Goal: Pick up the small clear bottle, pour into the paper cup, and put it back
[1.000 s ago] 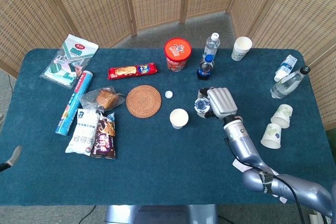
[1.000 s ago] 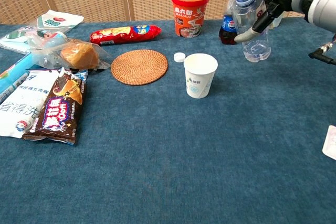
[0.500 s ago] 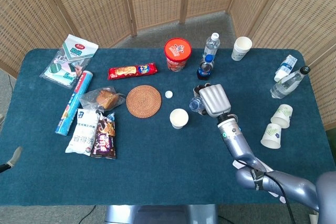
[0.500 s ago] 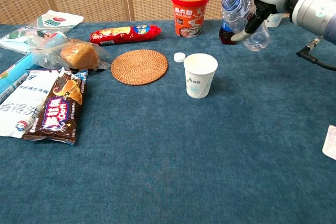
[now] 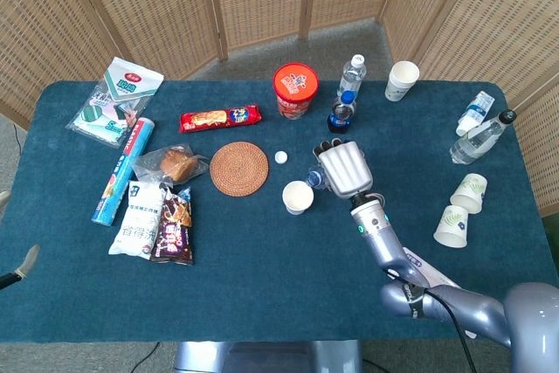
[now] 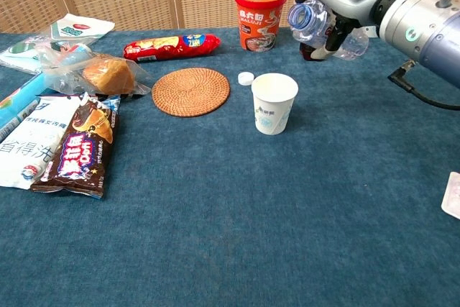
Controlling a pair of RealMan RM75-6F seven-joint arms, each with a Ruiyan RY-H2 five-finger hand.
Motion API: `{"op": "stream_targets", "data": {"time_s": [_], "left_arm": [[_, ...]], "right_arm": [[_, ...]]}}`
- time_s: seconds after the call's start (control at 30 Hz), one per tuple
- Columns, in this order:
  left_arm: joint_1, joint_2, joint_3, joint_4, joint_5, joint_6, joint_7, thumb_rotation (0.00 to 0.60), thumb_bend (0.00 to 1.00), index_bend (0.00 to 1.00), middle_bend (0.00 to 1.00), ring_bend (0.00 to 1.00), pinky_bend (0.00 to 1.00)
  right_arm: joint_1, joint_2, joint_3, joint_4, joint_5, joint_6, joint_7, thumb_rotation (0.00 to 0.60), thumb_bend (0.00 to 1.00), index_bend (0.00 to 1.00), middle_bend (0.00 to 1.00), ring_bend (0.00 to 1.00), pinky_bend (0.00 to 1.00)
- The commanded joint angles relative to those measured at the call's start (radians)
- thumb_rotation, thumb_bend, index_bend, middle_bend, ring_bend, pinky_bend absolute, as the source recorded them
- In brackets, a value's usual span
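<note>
Small clear bottle [image 6: 321, 25] is in my right robot hand [image 5: 342, 169], fingers wrapped around its body, lifted off the tabletop [image 6: 287, 213]. Bottle is tipped far over, open mouth pointing left and slightly up, up above the paper cup [image 6: 274, 103] and a bit to its right. Mouth not touching the cup rim. No cap on the bottle; a small white cap [image 6: 246, 78] lies on the tabletop just left of the cup, near the woven coaster [image 6: 191, 91]. Can't tell if any liquid is coming out.

In the head view the bottle neck [image 5: 315, 178] pokes out from under my right robot hand, right next to the cup [image 5: 298, 196]. Cup stands upright, looks empty inside from above, though hard to be sure.

My left robot hand: only a tip at the left edge [image 5: 24, 262], well apart from everything, can't tell if clenched or loose.

Behind my right robot hand: dark cola bottle [image 5: 341, 112], red noodle cup [image 6: 259, 6], another clear bottle [image 5: 352, 75]. Red cookie pack [image 6: 171, 47] behind the coaster. Left side: bagged bread [image 6: 103, 75], dark snack pack [image 6: 76, 154], white packet [image 6: 29, 138]. Far right in head view: two lying bottles [image 5: 479, 134], two patterned paper cups [image 5: 461, 210], a plain one [image 5: 402, 79] at the back.
</note>
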Motion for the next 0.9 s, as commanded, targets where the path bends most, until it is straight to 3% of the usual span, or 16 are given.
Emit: {"op": "stream_targets", "data": {"time_s": [0.03,0.9], "left_arm": [[0.0,-0.002,0.0,0.002,0.0,0.001,-0.002,0.371,0.38,0.09,0.08,0.0,0.04],[-0.004,-0.019,0.003,0.031,-0.005,-0.006,-0.031,0.37,0.38,0.08,0.08,0.0,0.04]], "right_arm": [[0.007,-0.02,-0.006,0.019,0.0,0.006,-0.044,0.6,0.24,0.6,0.6,0.6,0.66],[0.032,-0.124,-0.028,0.091,-0.051,0.055,-0.268,0.6,0.23,0.6,0.61,0.63,0.66]]}}
